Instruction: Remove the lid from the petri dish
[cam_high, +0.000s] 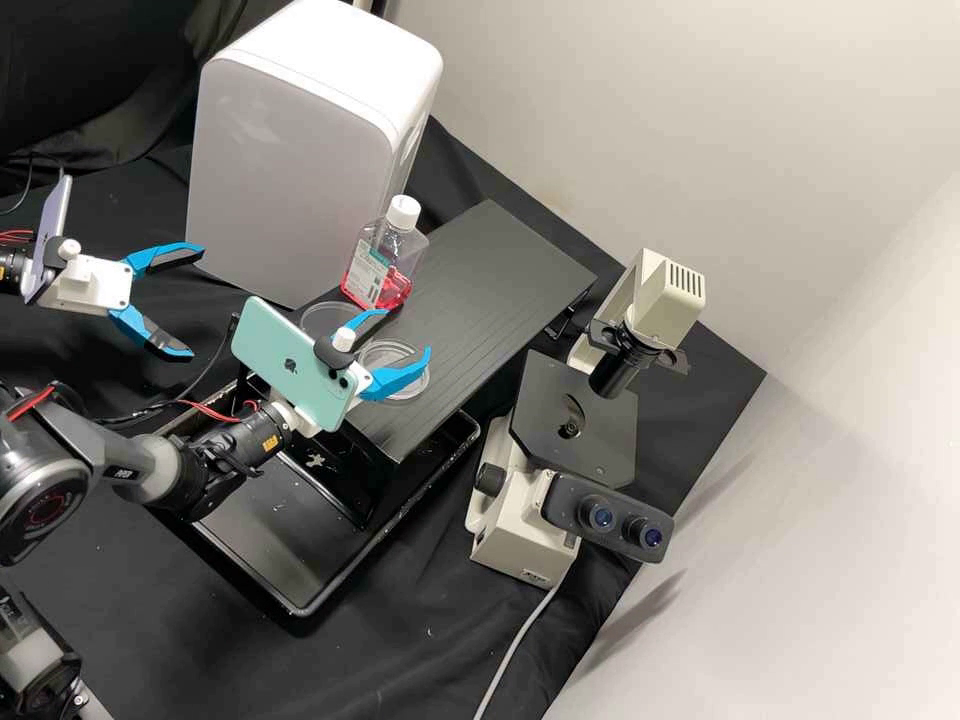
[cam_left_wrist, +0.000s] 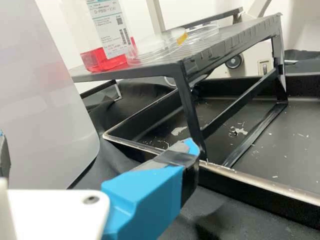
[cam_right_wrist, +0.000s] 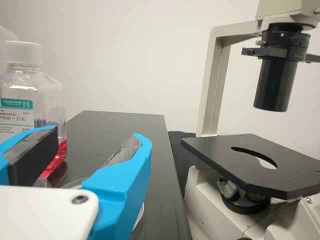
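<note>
A black lab bench (cam_high: 450, 620) carries a raised black stand (cam_high: 500, 270), and on it sits the petri dish (cam_high: 392, 356), its lid apparently on, though the clear plastic is hard to read. The right gripper (cam_high: 405, 335) hovers directly above, fingers spread to either side of the rim, gripping nothing. The left gripper (cam_high: 195, 300), also open and empty, hangs well apart, off the stand. A flask (cam_high: 383, 262) of red liquid stands nearby, with a second dish (cam_high: 322, 318) beside it.

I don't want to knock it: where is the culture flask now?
In the high view the culture flask stands upright at the left edge of the black raised platform, beside the white appliance and just beyond the right end effector.
</note>
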